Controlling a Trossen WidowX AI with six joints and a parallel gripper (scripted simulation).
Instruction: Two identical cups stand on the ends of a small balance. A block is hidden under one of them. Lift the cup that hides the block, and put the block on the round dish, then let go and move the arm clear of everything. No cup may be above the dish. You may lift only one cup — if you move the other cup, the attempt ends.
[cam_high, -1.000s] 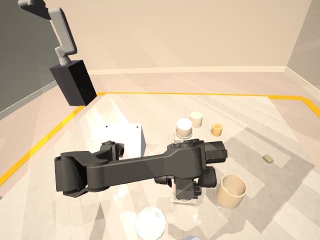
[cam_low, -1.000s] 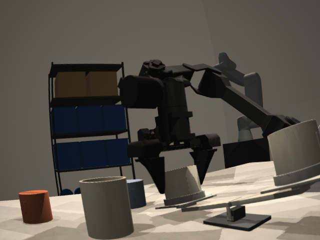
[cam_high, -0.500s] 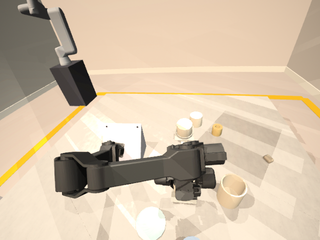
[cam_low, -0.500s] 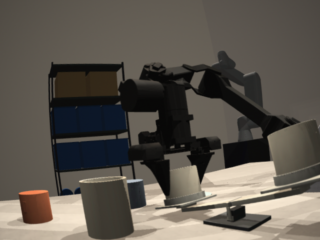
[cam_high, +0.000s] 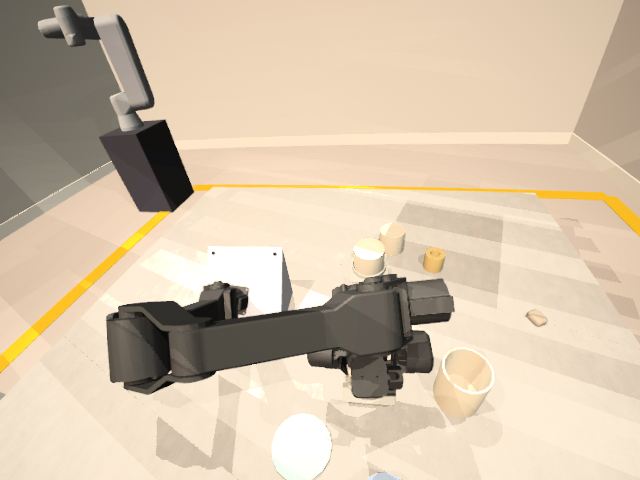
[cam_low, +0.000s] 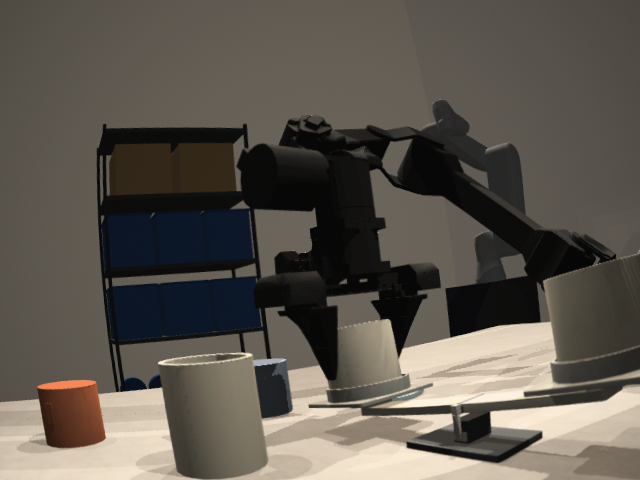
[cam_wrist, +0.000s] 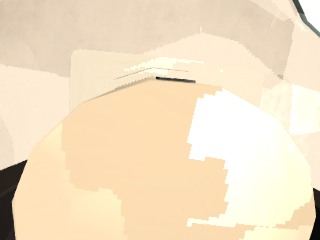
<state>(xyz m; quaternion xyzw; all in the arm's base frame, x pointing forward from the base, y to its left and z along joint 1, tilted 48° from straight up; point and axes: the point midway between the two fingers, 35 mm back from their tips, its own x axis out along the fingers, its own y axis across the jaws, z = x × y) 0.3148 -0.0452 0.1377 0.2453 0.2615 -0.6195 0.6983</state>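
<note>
My gripper (cam_low: 366, 367) is shut on one cup (cam_low: 369, 351) (cam_wrist: 150, 165), a finger on each side. The cup stands upside down, slightly tilted, in the raised ring of its pan (cam_low: 320, 405) (cam_wrist: 90, 70); no gap shows beneath it. The balance beam (cam_low: 423, 408) slopes down toward this cup. The other cup (cam_high: 368, 258) (cam_low: 594, 315) stands on the higher end, untouched. The round dish (cam_high: 301, 446) (cam_wrist: 314, 7) lies beside the held cup's end, with no cup above it. The block is not visible. My arm hides the held cup in the top view.
A large open cup (cam_high: 464, 382) (cam_low: 214, 413) stands close to the gripper. A blue cylinder (cam_high: 384, 476) (cam_low: 273, 387) and an orange one (cam_low: 72, 413) stand farther off. A beige cylinder (cam_high: 392, 239), an ochre ring (cam_high: 433, 260), a pebble (cam_high: 536, 317) and a white box (cam_high: 245, 279) are also there.
</note>
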